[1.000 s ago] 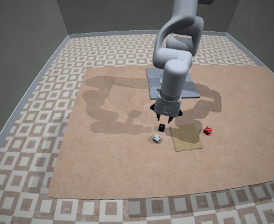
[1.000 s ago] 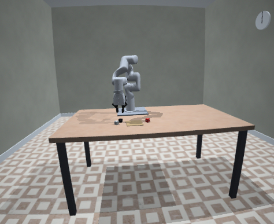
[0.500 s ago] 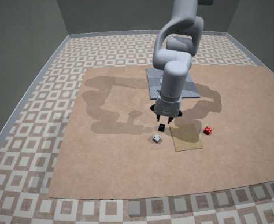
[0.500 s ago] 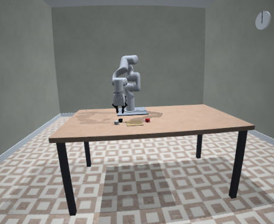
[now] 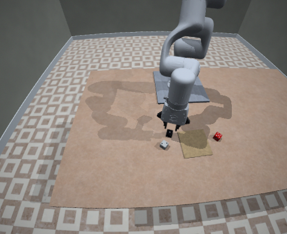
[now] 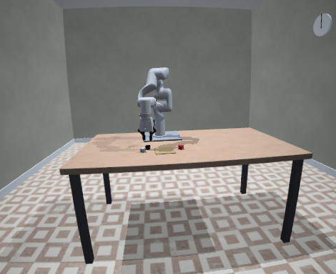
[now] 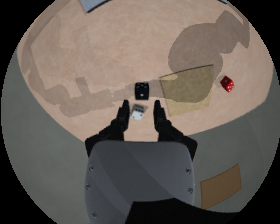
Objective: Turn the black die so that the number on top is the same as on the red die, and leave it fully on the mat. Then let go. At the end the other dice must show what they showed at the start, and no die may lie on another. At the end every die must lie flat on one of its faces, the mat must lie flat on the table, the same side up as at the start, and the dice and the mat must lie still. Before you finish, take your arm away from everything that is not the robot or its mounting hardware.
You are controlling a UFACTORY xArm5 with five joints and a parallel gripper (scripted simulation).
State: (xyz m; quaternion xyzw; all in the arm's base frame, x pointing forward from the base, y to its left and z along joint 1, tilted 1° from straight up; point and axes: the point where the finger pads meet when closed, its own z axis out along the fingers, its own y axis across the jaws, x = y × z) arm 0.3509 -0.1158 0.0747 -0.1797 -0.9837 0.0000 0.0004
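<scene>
The black die (image 5: pixel 169 132) lies on the table just left of the tan mat (image 5: pixel 195 143), off it. The red die (image 5: pixel 217 136) lies on the table just right of the mat. My gripper (image 5: pixel 171 126) hangs directly over the black die, a little above it, with its fingers partly open and nothing between them. In the wrist view the black die (image 7: pixel 141 90) shows just beyond the fingertips, with the mat (image 7: pixel 188 87) and the red die (image 7: pixel 228 83) to the right. The pips on the dice can be seen in the wrist view.
A white die (image 5: pixel 164 144) lies on the table in front of the black die, a short way left of the mat. The arm's grey base plate (image 5: pixel 181 87) sits behind the dice.
</scene>
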